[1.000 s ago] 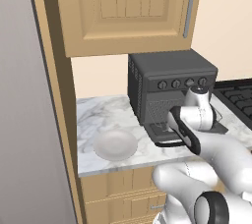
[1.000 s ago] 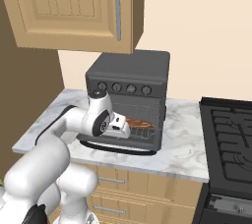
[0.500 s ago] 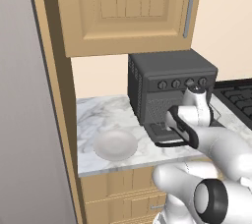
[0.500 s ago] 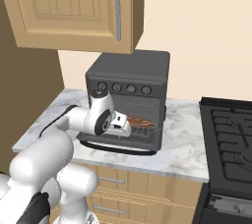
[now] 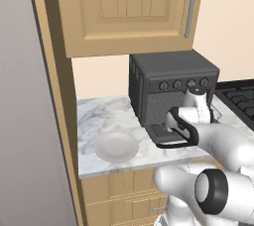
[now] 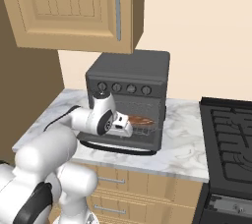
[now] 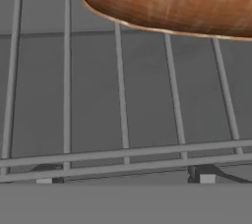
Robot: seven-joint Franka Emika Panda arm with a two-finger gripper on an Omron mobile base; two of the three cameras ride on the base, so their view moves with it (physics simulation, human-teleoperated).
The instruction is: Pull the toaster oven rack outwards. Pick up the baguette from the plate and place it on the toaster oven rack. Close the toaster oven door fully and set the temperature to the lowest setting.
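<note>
Marble-topped bench [image 5: 106, 116] carries every item, with wooden cabinets [image 5: 124, 12] above it. Left of the toaster oven [image 5: 168, 88], the plate [image 5: 116, 145] sits bare on the bench, well apart from the oven. The toaster oven stands at the back of the bench, its four knobs in a row across the front. In the left base view the robot's wrist covers most of the oven opening, so the rack and the loaf cannot be made out there; only a corner of the lowered toaster oven door [image 5: 161, 135] and part of its bar handle show past the arm.

The right base view gives the clearer account. The door [image 6: 123, 144] hangs down in front of the oven, and the baguette [image 6: 140, 120] lies inside the opening on the toaster oven rack [image 6: 147, 128]. The hand [image 6: 129, 128] sits at the left part of the opening, just beside the loaf's left end. Its jaws are too small to read in this view.

In the hand view the two fingertips [image 7: 204, 178] stand wide apart at the frame's lower edge with nothing between them: the hand is open and grips nothing. The rack [image 7: 123, 154] wires run across the frame, and the baguette [image 7: 167, 2] rests on them, clear of the fingertips. The loaf is cut off by the top and right edges of this view, so its full length is not visible.
</note>
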